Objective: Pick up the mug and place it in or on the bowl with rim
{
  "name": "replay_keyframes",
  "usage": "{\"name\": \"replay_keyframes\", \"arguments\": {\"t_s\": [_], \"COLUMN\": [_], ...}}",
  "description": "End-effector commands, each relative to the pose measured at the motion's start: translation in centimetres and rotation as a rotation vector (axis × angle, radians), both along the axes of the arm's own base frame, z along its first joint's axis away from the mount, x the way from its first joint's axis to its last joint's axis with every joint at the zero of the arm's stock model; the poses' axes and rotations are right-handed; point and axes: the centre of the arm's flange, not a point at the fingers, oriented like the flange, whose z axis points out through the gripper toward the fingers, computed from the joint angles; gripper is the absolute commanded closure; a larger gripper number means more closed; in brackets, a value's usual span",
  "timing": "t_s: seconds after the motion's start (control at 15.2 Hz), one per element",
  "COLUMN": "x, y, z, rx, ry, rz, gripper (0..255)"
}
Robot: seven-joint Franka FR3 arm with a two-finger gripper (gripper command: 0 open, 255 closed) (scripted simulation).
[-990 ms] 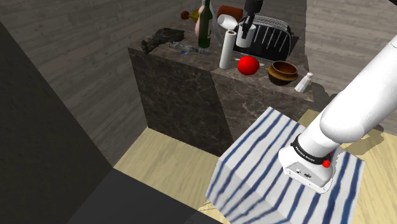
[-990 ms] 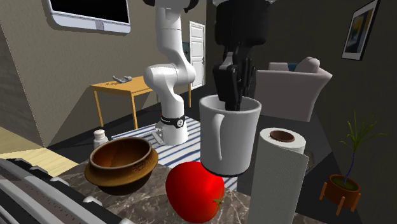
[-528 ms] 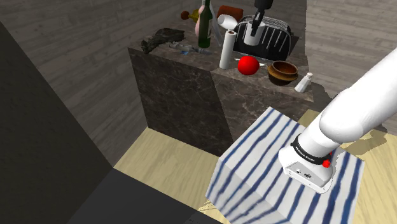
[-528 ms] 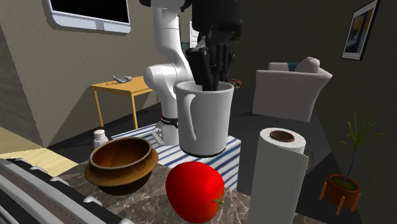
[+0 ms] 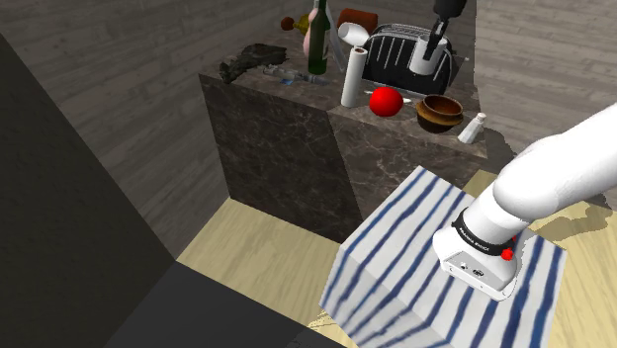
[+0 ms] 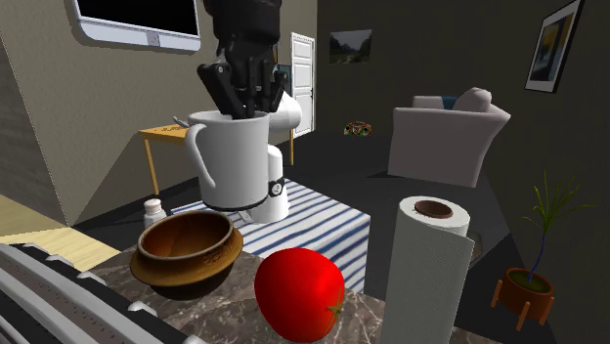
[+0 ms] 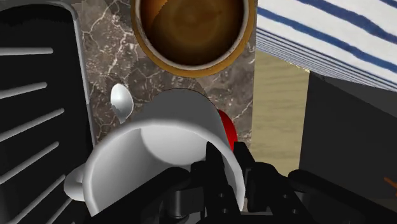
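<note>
Second exterior view: gripper (image 6: pixel 239 98) is cropped at 12 o'clock and its fingertips drop out of sight inside the white mug (image 6: pixel 233 161), which also masks part of the arm (image 6: pixel 279 203) base behind it. Tomato (image 6: pixel 298 293) at 6 o'clock and paper towel roll (image 6: pixel 427 279) at 5 o'clock are both clipped by the edge. Wrist view: brown bowl (image 7: pixel 191 32) is cut off on its side away from the gripper, tomato mostly buried behind the mug's wall. Shoulder view: small white container (image 5: pixel 476 127) at 4 o'clock of the bowl is too small to identify — bottle (image 5: pixel 317 40) neck cropped at 12 o'clock.
</note>
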Motion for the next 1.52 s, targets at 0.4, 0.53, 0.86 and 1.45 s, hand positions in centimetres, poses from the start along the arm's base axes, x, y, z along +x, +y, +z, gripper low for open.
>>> {"name": "replay_keyframes", "arguments": {"t_s": [0.4,0.53,0.86,1.45], "x": [-9.7,-10.7,-10.7,-10.7], "y": [-4.5,-5.0,-5.0,-5.0], "z": [0.9,0.4,-2.2,-7.0], "rx": [0.000,0.000,0.000,0.000], "ry": [0.000,0.000,0.000,0.000], "rz": [0.001,0.001,0.001,0.001], "gripper": [255,255,255,255]}}
